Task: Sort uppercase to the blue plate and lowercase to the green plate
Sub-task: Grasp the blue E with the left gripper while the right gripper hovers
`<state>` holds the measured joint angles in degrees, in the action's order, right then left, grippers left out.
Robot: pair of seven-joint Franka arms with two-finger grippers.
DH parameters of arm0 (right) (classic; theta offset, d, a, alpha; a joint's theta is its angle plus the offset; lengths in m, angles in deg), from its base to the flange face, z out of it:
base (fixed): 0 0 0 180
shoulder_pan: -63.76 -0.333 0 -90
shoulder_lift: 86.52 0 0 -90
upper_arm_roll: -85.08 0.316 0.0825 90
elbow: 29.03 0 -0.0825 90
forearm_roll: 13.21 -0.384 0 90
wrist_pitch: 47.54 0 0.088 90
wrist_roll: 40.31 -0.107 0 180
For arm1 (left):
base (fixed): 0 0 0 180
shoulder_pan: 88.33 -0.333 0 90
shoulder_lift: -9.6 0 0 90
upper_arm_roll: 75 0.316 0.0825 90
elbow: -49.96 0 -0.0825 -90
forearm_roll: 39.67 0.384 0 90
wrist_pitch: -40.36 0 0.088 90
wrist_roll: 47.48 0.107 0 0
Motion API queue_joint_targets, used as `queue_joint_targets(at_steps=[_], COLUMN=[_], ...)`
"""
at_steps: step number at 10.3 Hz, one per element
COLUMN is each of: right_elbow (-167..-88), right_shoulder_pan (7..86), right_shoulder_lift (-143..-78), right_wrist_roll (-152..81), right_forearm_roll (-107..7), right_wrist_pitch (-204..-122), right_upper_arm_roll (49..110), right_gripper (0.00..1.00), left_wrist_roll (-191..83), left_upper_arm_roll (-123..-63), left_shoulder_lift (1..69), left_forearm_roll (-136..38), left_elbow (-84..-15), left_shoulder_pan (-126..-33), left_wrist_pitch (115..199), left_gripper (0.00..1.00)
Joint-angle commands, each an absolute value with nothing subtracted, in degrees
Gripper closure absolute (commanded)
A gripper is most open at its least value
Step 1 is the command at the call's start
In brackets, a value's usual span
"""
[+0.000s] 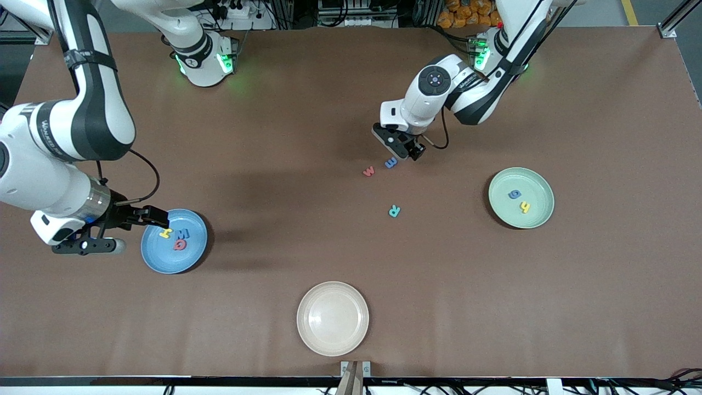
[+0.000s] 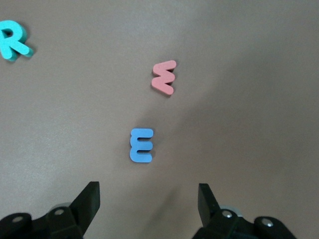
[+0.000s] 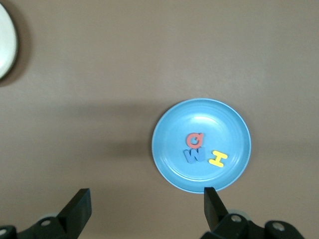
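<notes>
Tally: five letters sorted, three outstanding

Reading the front view as a dial with the robots' bases at twelve, the blue plate (image 1: 156,259) lies at about eight o'clock of the table and holds three capitals: the yellow H (image 1: 165,233), the blue W (image 1: 183,233) and the red Q (image 1: 179,244). The green plate (image 1: 535,186) lies at about three o'clock with two lowercase letters in it, a blue q (image 1: 514,193) and a yellow h (image 1: 525,207). The cream plate (image 1: 333,318) at six o'clock holds nothing.

Three letters lie on the bare table near its centre: the blue lowercase letter (image 1: 390,163), the red w (image 1: 369,171) just beside it at its eight o'clock, and the teal R (image 1: 394,211) at its six o'clock, a little apart.

The left gripper (image 1: 408,148) hovers low over the table next to the blue lowercase letter, jaws spread and empty. The right gripper (image 1: 158,218) hangs over the blue plate's rim, jaws likewise spread with nothing between them.

By my count the R is owed to the blue plate, and the two lowercase letters to the green one
</notes>
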<state>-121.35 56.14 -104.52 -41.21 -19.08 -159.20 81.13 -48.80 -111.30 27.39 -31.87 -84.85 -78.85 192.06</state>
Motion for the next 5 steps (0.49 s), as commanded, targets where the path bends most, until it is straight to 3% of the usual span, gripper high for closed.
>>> queue_joint_targets(at_steps=[1, 5], right_elbow=[-121.4, -121.76], right_shoulder_pan=[56.64, 58.22], right_shoulder_lift=[-99.9, -94.26], right_wrist_roll=[-41.98, -39.79], right_forearm_roll=[-19.89, -19.8], right_wrist_pitch=[-158.28, -154.25], right_upper_arm_roll=[82.0, 82.0], right_gripper=[0.0, 0.0], left_wrist_roll=[-48.62, -48.62], left_upper_arm_roll=[-107.19, -94.45], left_shoulder_lift=[29.9, 32.71], left_forearm_roll=[-28.16, -28.07], left_elbow=[-83.56, -82.06], left_shoulder_pan=[-75.26, -63.22], left_wrist_pitch=[192.93, 196.71], left_gripper=[0.15, 0.16])
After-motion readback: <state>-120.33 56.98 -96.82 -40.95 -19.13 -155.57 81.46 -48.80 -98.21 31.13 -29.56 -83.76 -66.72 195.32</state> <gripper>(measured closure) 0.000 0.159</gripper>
